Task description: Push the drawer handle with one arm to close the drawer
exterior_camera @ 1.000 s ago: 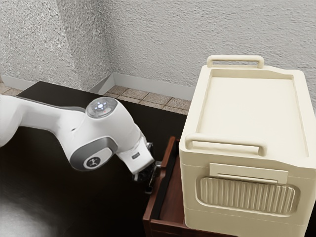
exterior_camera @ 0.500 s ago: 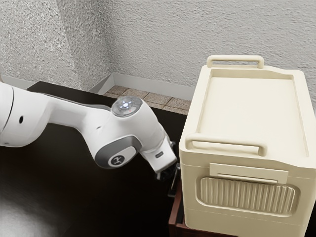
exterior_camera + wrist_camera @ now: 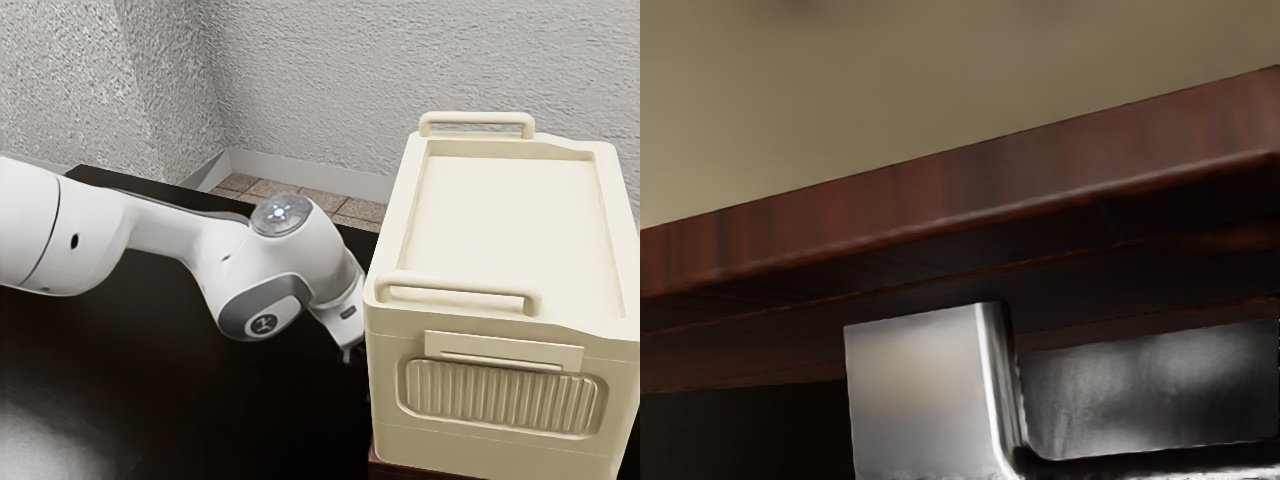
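A bent, shiny metal handle (image 3: 920, 385) sits just beside a reddish-brown wooden edge (image 3: 960, 190), on its near side; beyond the edge spreads a dull tan surface (image 3: 840, 100).

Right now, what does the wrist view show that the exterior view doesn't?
Wrist view: a shiny, bent metal piece, probably the drawer handle, seen close up.

Exterior view: the white arm, the cream box's raised top handles and ribbed panel, textured wall and tiled floor.

Both: reddish-brown wood and a plain surface beside it, likely the box.
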